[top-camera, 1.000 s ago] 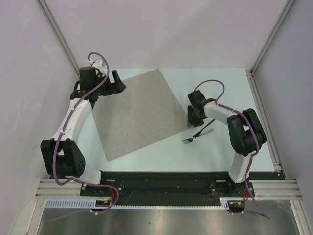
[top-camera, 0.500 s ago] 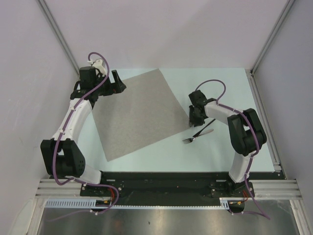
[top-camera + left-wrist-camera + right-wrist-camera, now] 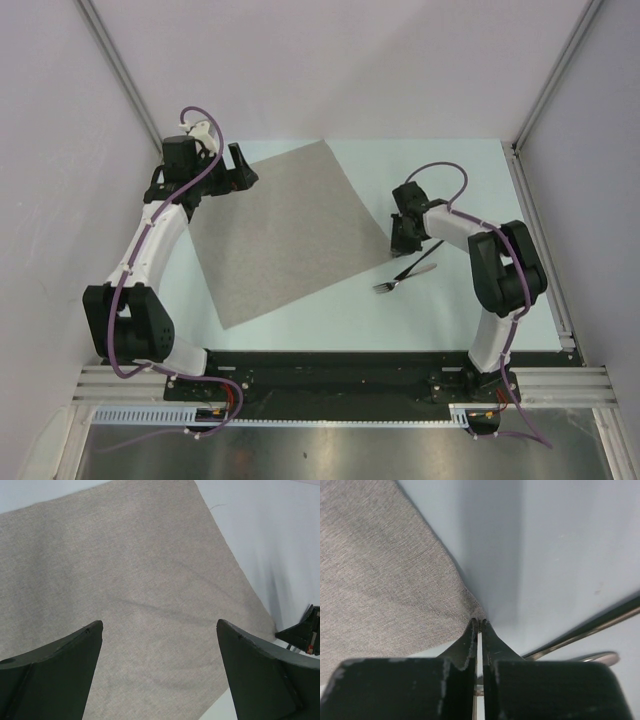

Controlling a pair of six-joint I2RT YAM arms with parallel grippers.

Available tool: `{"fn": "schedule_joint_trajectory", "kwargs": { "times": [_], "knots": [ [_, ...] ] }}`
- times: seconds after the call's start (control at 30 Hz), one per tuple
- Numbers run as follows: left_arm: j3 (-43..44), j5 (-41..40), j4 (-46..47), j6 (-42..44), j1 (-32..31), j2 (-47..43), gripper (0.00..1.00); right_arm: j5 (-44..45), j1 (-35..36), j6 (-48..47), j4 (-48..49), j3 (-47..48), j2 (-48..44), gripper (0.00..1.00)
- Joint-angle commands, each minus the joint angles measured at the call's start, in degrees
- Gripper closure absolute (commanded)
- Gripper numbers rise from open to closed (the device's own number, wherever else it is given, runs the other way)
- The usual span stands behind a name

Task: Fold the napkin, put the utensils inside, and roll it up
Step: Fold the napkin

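Note:
The grey-beige napkin (image 3: pixel 285 230) lies flat as a tilted square in the middle of the table. My right gripper (image 3: pixel 401 240) is down at its right corner, and in the right wrist view the fingertips (image 3: pixel 474 624) are shut on the corner of the napkin (image 3: pixel 380 575). The silver fork (image 3: pixel 400 278) and the thin dark utensil (image 3: pixel 425 258) lie crossed just right of that corner; they also show in the right wrist view as the fork (image 3: pixel 600 657) and the dark utensil (image 3: pixel 617 614). My left gripper (image 3: pixel 240 166) is open over the napkin's far-left edge (image 3: pixel 130 570), holding nothing.
Grey side walls and metal frame posts (image 3: pixel 120 70) close in the pale table (image 3: pixel 450 170). A black strip (image 3: pixel 330 365) runs along the near edge by the arm bases.
My right gripper has shifted slightly to the right at the napkin's corner. The left arm, fork and dark utensil have not moved.

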Motion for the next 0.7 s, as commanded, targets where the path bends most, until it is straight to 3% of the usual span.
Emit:
{"fn": "schedule_joint_trajectory", "kwargs": {
  "times": [0.0, 0.33, 0.5, 0.67],
  "knots": [
    [2.08, 1.48, 1.22, -0.57, -0.15, -2.44, 0.0, 4.61, -4.2, -2.87, -2.03, 0.11, -2.02, 1.0],
    [2.08, 2.1, 0.87, -0.57, -0.24, -3.67, 0.0, 3.83, -7.64, -4.64, -5.72, 2.12, -6.32, 1.0],
    [0.68, -2.53, -1.5, 1.62, -0.24, -7.88, 0.0, 3.56, -0.26, -3.23, -7.39, 12.38, -5.45, 1.0],
    [-1.52, -8.62, -3.88, 2.42, 2.64, -13.07, 0.0, 0.75, 7.82, -1.12, -5.55, 26.71, 4.73, 1.0]
  ]
}}
